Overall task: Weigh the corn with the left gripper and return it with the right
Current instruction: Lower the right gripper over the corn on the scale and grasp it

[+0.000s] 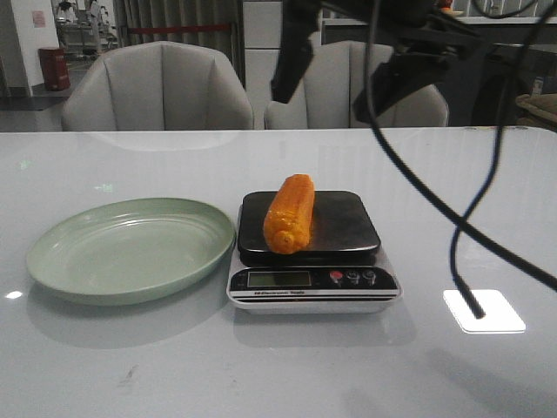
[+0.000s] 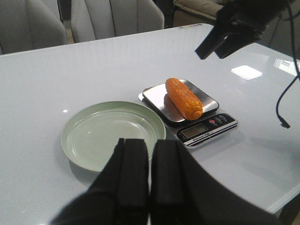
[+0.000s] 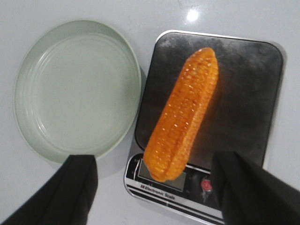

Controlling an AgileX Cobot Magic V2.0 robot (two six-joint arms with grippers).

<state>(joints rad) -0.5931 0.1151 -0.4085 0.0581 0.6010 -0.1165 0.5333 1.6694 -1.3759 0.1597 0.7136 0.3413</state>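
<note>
The orange-yellow corn (image 1: 291,213) lies lengthwise on the steel platform of a small digital scale (image 1: 313,280), one end overhanging the display. It also shows in the left wrist view (image 2: 183,97) and the right wrist view (image 3: 183,122). My right gripper (image 3: 157,161) hangs open high above the scale, its fingers spread either side of the corn and clear of it; it shows at the top of the front view (image 1: 344,87). My left gripper (image 2: 150,143) is shut and empty, held back above the table on the near side of the green plate (image 2: 84,140).
The empty green plate (image 1: 130,248) sits just left of the scale, almost touching it. A black cable (image 1: 466,279) dangles from the right arm to the table right of the scale. Two grey chairs (image 1: 157,87) stand behind the table's far edge.
</note>
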